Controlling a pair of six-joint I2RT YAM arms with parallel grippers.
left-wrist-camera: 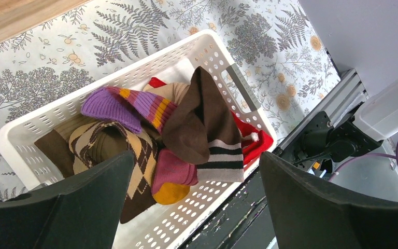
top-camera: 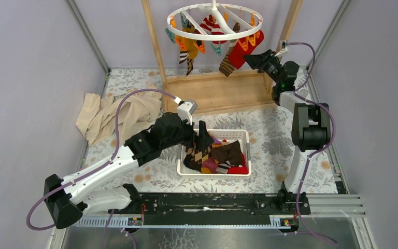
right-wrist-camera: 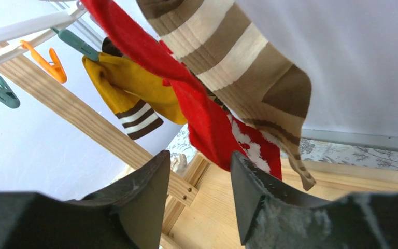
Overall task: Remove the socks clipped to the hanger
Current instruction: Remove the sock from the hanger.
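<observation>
The white ring hanger (top-camera: 215, 23) hangs at the top centre with several socks clipped to it: a red sock (top-camera: 246, 49), a brown striped sock (top-camera: 228, 63) and a mustard-and-brown one (top-camera: 189, 49). My right gripper (top-camera: 252, 59) is closing just below the red sock. In the right wrist view the red sock (right-wrist-camera: 202, 119) dangles over the gap of the gripper (right-wrist-camera: 201, 153), next to a beige-brown striped sock (right-wrist-camera: 238, 62) and a mustard sock (right-wrist-camera: 129, 93). My left gripper (top-camera: 203, 136) is open and empty over the basket; in the left wrist view it (left-wrist-camera: 197, 154) is above loose socks (left-wrist-camera: 197, 119).
A white perforated basket (top-camera: 212, 175) holds several removed socks; it also shows in the left wrist view (left-wrist-camera: 46, 122). The wooden rack frame (top-camera: 217, 91) stands behind it. A beige cloth (top-camera: 116, 116) lies at the left. Orange (right-wrist-camera: 49, 62) and teal (right-wrist-camera: 77, 44) clips hang free.
</observation>
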